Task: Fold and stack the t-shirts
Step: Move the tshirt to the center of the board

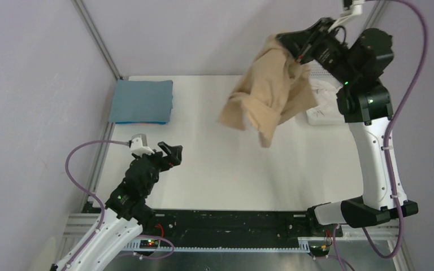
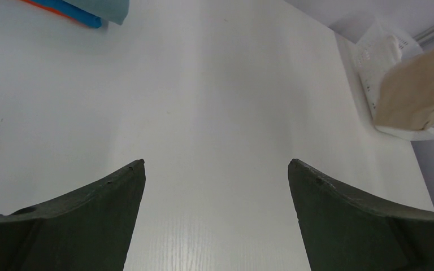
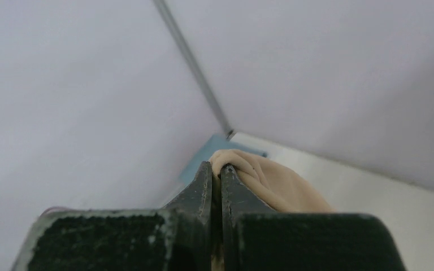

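A white table (image 1: 215, 169) stands between pale grey walls (image 1: 34, 84). At upper right the right gripper (image 1: 289, 44), pinched tight, holds a crumpled tan-beige cloth t-shirt (image 1: 268, 93) aloft near a white lattice basket (image 1: 323, 117). A folded teal-blue t-shirt (image 1: 142, 100) lies upper left. The left gripper (image 1: 173, 151) gapes wide, holding nothing.

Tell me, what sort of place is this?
Probably a robotics lab test cell: a white tabletop boxed in by plain grey panels on metal posts, with the right gripper holding a tan cloth t-shirt.
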Robot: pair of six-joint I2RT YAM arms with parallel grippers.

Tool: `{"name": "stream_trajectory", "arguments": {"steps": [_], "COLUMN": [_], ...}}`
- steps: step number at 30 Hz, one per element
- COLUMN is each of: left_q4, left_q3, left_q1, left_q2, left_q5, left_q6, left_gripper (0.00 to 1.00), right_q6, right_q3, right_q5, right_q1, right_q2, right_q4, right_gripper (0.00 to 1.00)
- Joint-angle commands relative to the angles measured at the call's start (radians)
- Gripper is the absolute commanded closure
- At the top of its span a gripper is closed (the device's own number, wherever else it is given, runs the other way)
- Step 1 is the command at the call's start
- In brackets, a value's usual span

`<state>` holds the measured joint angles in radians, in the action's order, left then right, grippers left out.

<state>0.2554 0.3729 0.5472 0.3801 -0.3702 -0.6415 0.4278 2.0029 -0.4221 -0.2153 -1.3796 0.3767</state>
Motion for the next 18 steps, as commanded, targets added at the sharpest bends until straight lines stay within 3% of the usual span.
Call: {"name": "stream_trajectory", "arguments": {"steps": [1, 3, 7, 8, 9, 10, 11, 12, 13, 14, 16, 18], "left_q4": [0.029, 0.048, 0.082, 0.087, 0.094, 0.097, 0.102, 0.104, 0.107, 0.107, 0.107, 0.107], "left_q3": [0.000, 0.001, 0.001, 0.001, 0.003, 0.005, 0.008, 0.009, 0.011, 0.012, 0.017, 0.028], "left_q1": [0.002, 0.002, 0.001, 0.002, 0.002, 0.001, 0.002, 0.002, 0.002, 0.002, 0.002, 0.002], "left_q2": [-0.017, -0.018, -0.001, 0.012, 0.019, 0.033, 0.050, 0.061, 0.082, 0.095, 0.139, 0.189], "left_q5": [-0.007, -0.016, -0.038, -0.042, -0.045, -0.045, -0.044, -0.041, -0.032, -0.021, -0.009, -0.009], "left_q6": [-0.049, -0.060, -0.084, -0.089, -0.095, -0.098, -0.099, -0.100, -0.101, -0.107, -0.112, -0.116], "left_gripper": [0.00, 0.00, 0.00, 0.00, 0.00, 0.00, 0.00, 0.00, 0.00, 0.00, 0.00, 0.00], "right_q6": [0.050, 0.068, 0.124, 0.138, 0.149, 0.155, 0.151, 0.142, 0.139, 0.127, 0.108, 0.091], "right_q3": [-0.089, -0.187, -0.560, -0.662, -0.705, -0.766, -0.783, -0.785, -0.785, -0.785, -0.785, -0.788], "right_q5": [-0.005, 0.134, 0.314, 0.361, 0.433, 0.464, 0.494, 0.499, 0.524, 0.540, 0.604, 0.664], "right_q1": [-0.096, -0.121, -0.130, -0.131, -0.129, -0.124, -0.122, -0.119, -0.120, -0.128, -0.150, -0.174], "right_q2": [0.059, 0.092, 0.163, 0.160, 0.151, 0.118, 0.097, 0.057, 0.044, 0.035, 0.051, 0.085], "right_q4": [0.001, 0.054, -0.002, -0.004, -0.014, -0.011, 0.006, 0.016, 0.029, 0.034, 0.054, 0.089], "right_gripper": [1.00, 1.00, 1.00, 0.96, 0.90, 0.66, 0.54, 0.34, 0.26, 0.11, 0.02, 0.01]}}
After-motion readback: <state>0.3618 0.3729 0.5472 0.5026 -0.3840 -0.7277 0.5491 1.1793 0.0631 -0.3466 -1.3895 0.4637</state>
